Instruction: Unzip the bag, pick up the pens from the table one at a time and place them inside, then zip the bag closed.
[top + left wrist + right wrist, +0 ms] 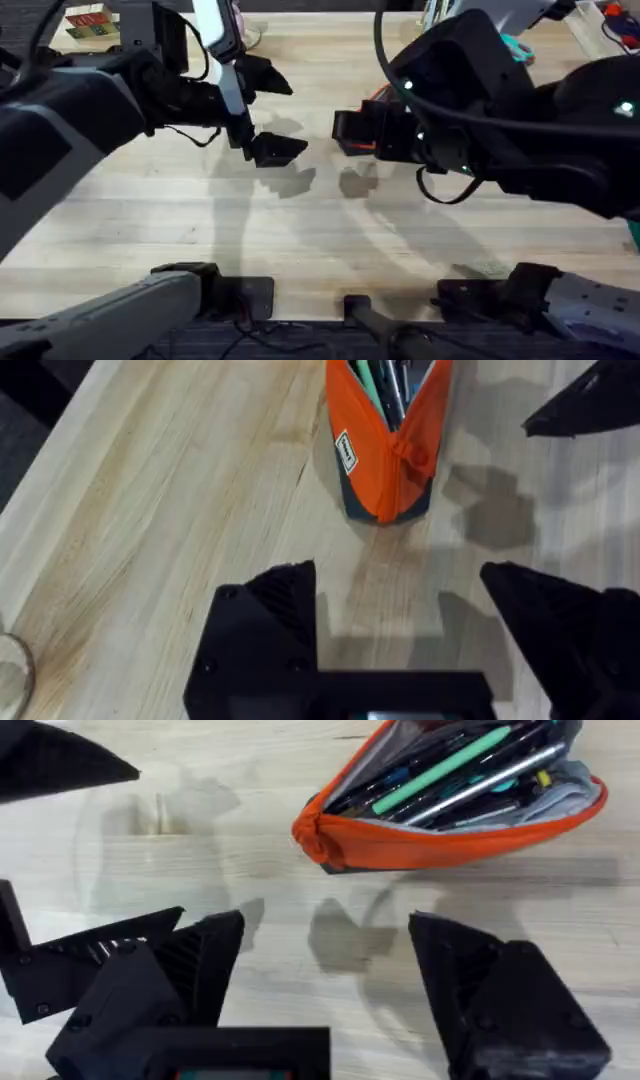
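Observation:
The orange bag (400, 842) lies unzipped on the wooden table (300, 240), its mouth gaping. Inside it a bright green pen (440, 768) rests among several dark and silvery pens. In the left wrist view the bag (385, 455) stands end-on just beyond my left gripper (400, 610), which is open and holds nothing. My right gripper (330, 965) is also open and hovers beside the bag's end without touching it. From overhead, my left gripper (268, 112) and right gripper (350, 130) face each other at mid-table. The right arm hides most of the bag (360, 148).
Teal-handled scissors (515, 45) lie at the back right behind the right arm. A small box (90, 25) sits at the back left. A round wooden piece (10, 670) shows at the table's edge. Bare tabletop stretches toward the front.

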Controlling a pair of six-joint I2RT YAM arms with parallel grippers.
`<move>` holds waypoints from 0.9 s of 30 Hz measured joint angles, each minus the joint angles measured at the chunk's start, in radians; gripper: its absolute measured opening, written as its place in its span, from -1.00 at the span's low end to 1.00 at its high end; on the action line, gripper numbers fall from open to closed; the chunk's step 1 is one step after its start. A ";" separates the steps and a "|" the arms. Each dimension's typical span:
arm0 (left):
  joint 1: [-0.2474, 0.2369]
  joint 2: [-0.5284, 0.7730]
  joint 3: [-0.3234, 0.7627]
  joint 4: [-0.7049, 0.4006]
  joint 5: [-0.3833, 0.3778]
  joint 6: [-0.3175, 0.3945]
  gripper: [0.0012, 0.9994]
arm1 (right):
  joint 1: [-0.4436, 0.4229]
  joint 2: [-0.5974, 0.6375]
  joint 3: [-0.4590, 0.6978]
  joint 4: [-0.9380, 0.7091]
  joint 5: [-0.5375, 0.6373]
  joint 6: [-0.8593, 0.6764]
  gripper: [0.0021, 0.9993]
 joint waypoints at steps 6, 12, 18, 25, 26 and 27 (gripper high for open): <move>0.000 0.000 0.000 0.000 0.000 0.000 0.99 | 0.000 0.001 0.000 0.000 0.000 0.007 1.00; 0.000 0.000 0.000 0.000 0.000 0.000 0.99 | 0.000 0.057 0.000 0.003 0.004 0.052 1.00; 0.000 0.000 0.000 0.000 0.000 0.000 0.99 | 0.000 0.122 0.000 0.048 0.007 0.071 1.00; 0.000 0.000 0.000 0.000 0.000 0.000 0.99 | 0.000 0.180 0.000 0.103 0.007 0.075 1.00; 0.000 0.000 0.000 0.000 0.000 0.000 0.99 | 0.000 0.189 0.000 0.111 0.008 0.076 1.00; 0.000 0.000 0.000 0.000 0.000 0.000 0.99 | 0.000 0.199 0.000 0.118 0.009 0.076 1.00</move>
